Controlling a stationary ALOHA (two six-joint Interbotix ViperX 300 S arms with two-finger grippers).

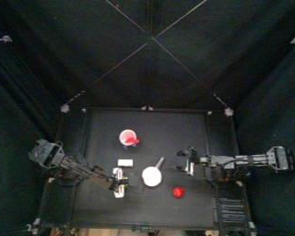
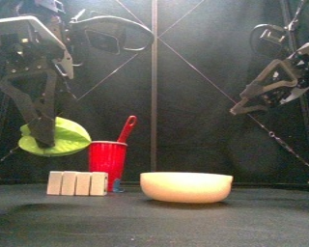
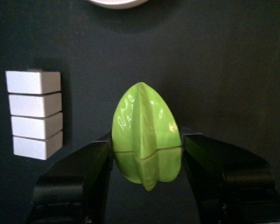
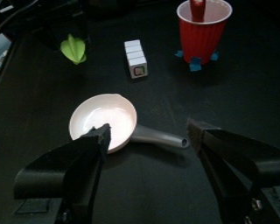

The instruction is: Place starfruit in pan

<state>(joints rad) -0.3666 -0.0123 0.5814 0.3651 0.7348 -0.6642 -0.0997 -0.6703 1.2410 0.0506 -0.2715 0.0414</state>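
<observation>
The starfruit [image 3: 146, 131] is a glossy yellow-green ribbed lump. My left gripper [image 3: 146, 150] is shut on it and holds it above the table, over the left side [image 2: 54, 138]. The white pan [image 4: 104, 118] sits on the table with its thin pale handle [image 4: 160, 136] pointing away from the bowl. In the front view the pan [image 2: 185, 186] lies to the right of the starfruit and lower. My right gripper [image 4: 150, 140] is open and empty, hanging above the pan's handle side [image 2: 254, 96].
A row of white blocks [image 2: 77, 183] lies on the table beside the left gripper. A red cup [image 2: 108, 162] with a red utensil in it stands behind them. A small bright red object [image 1: 179, 192] lies near the table's front.
</observation>
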